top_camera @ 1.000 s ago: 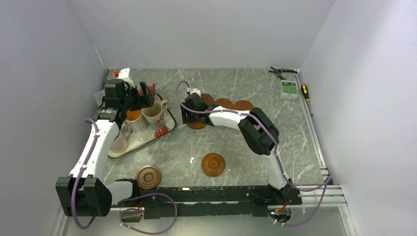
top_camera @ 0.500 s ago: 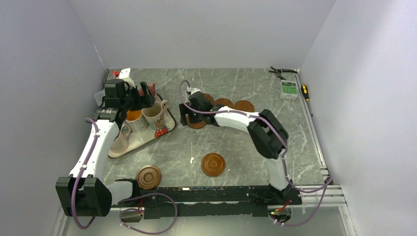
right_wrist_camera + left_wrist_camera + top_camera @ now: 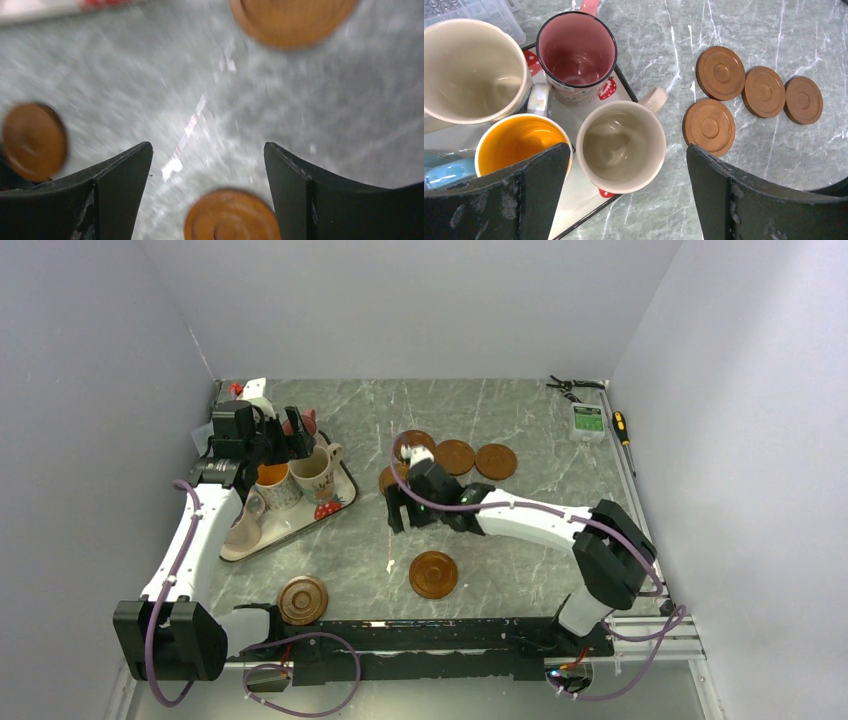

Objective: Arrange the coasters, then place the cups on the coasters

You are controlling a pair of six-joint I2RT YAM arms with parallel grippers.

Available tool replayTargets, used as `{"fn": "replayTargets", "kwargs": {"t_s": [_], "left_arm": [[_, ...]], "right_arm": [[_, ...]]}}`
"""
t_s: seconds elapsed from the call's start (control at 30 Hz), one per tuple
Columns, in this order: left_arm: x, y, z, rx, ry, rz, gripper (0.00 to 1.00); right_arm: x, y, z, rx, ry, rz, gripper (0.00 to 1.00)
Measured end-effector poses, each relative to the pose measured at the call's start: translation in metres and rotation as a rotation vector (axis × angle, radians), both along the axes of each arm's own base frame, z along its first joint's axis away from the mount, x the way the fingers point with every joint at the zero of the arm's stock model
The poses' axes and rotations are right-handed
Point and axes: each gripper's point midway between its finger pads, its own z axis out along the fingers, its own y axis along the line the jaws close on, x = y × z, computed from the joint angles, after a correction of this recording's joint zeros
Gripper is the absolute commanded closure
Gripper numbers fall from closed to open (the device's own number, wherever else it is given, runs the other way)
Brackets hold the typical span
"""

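From above, a grey marbled table (image 3: 520, 530) sits boxed in by plain pale walls (image 3: 420, 300) on three sides. The strawberry-print tray (image 3: 290, 527) lies at the left with the cups (image 3: 313, 468) crowded on it. The left gripper (image 3: 290, 435) hangs over the tray's far end, and its arm hides part of the tray's left side. Three coasters (image 3: 455, 456) sit in a row well right of the tray. A fourth, just right of it, is half hidden by the right gripper (image 3: 400, 515). Two more lie nearer the arm bases than the tray. Far to the tray's right, pliers (image 3: 575, 386) and a screwdriver (image 3: 622, 425) rest at the table's edge.

The left wrist camera shows its fingers spread wide and holding nothing. On the tray below are a cream cup (image 3: 621, 145), an orange-lined one, a pink-lined one and a larger cream one. A clear plastic box (image 3: 474, 7) stands just beyond the tray, and four coasters lie to its right.

The right wrist view is blurred. The jaws stand apart and empty over bare marble, with three coasters at the frame's edges. A white and red sliver, probably the tray, crosses the top left.
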Motion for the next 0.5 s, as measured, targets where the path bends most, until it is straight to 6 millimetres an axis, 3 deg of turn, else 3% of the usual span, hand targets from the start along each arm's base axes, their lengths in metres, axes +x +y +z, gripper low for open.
{"fn": "replayTargets", "kwargs": {"t_s": [0.07, 0.2, 0.3, 0.5], "left_arm": [[0.000, 0.001, 0.001, 0.008, -0.004, 0.003, 0.06], [-0.001, 0.005, 0.006, 0.021, -0.021, 0.017, 0.07], [-0.002, 0.006, 0.010, 0.024, -0.036, 0.023, 0.07], [-0.002, 0.006, 0.011, 0.024, -0.040, 0.024, 0.07]], "right_arm": [[-0.024, -0.017, -0.032, -0.108, 0.067, -0.018, 0.13], [-0.069, -0.040, -0.060, -0.275, 0.139, -0.035, 0.13], [-0.093, -0.055, -0.058, -0.344, 0.146, -0.059, 0.13], [-0.110, -0.069, -0.041, -0.312, 0.155, -0.128, 0.15]]}}
